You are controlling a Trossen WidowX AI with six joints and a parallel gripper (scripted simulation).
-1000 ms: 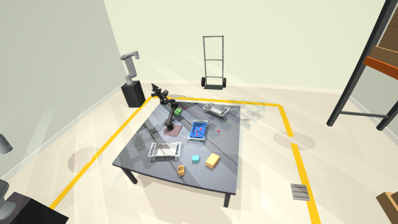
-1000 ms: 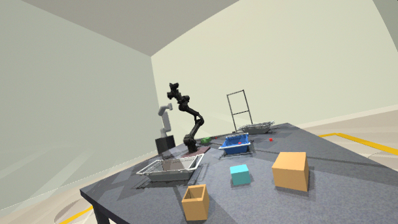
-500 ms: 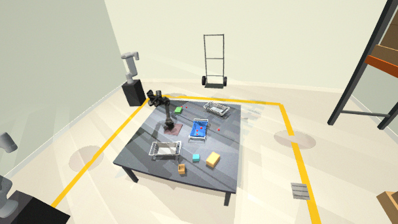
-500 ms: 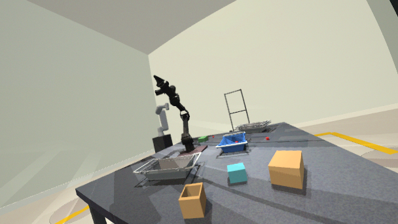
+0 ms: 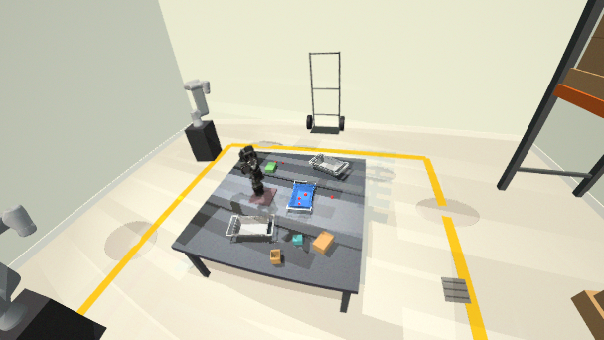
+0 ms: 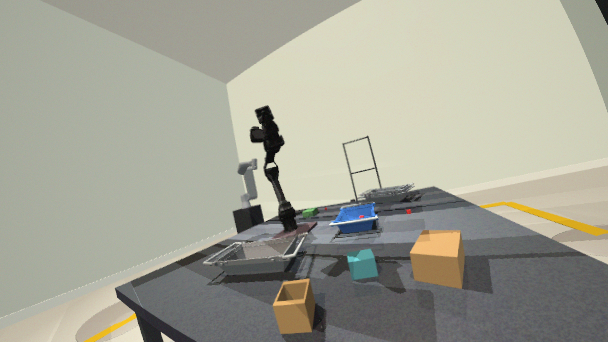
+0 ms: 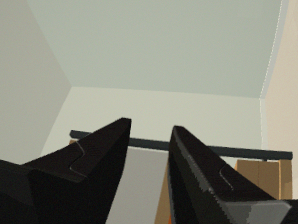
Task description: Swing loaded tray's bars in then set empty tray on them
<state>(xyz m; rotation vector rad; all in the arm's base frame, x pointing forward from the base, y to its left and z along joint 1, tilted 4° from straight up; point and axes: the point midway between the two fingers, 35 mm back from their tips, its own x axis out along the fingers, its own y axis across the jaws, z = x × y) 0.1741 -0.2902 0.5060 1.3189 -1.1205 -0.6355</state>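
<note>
Jaws (image 5: 246,151) (image 6: 263,114) narrowly apart | red blocks (image 5: 305,194) (image 6: 361,217) inside blue tray (image 5: 296,189) (image 6: 356,227)

Top view: on table (image 5: 343,270) (image 6: 500,310), small blocks (image 5: 305,194) (image 6: 361,217) in middle tray (image 5: 293,203) (image 6: 354,227); arm (image 5: 257,187) (image 6: 278,192) left of it; second tray (image 5: 254,229) (image 6: 255,266) front-left; third tray (image 5: 329,165) (image 6: 387,192) behind, to right; open box (image 5: 275,257) (image 6: 295,316) in front; hand truck (image 5: 325,88) (image 6: 363,171) beyond table
</note>
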